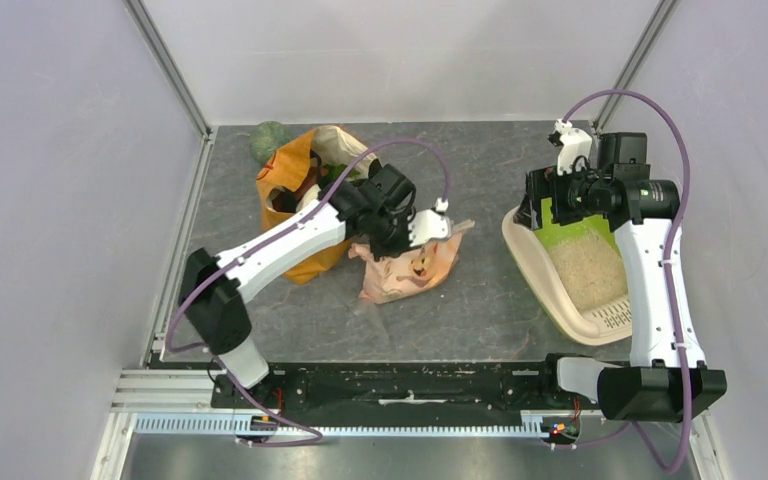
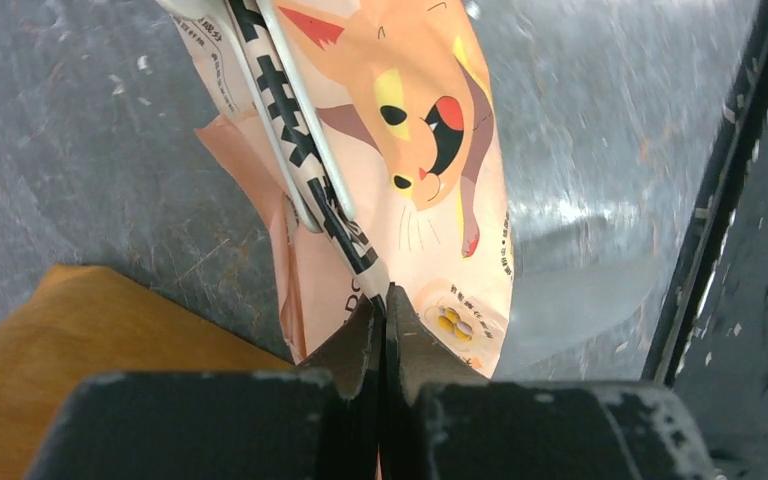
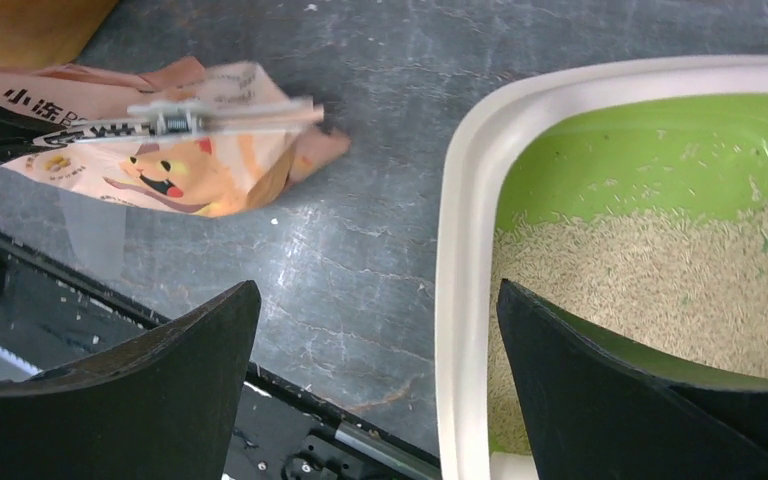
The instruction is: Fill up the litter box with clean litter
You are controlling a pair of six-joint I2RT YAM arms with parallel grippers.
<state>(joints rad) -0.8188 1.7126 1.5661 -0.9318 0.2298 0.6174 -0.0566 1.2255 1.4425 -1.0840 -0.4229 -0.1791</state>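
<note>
A pale layer of litter (image 1: 588, 270) already covers the floor of the litter box (image 1: 608, 318) at the right of the overhead view, so filling looks partly done. The left jaws are clenched, seemingly on an edge of the litter bag (image 1: 405, 268) at centre, well apart from the box. The right jaws gape wide and empty, straddling the box's rim.

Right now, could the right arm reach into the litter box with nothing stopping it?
Probably yes. The right gripper hangs open above the litter box rim, one finger over the clean litter, and nothing sits between them.
</note>
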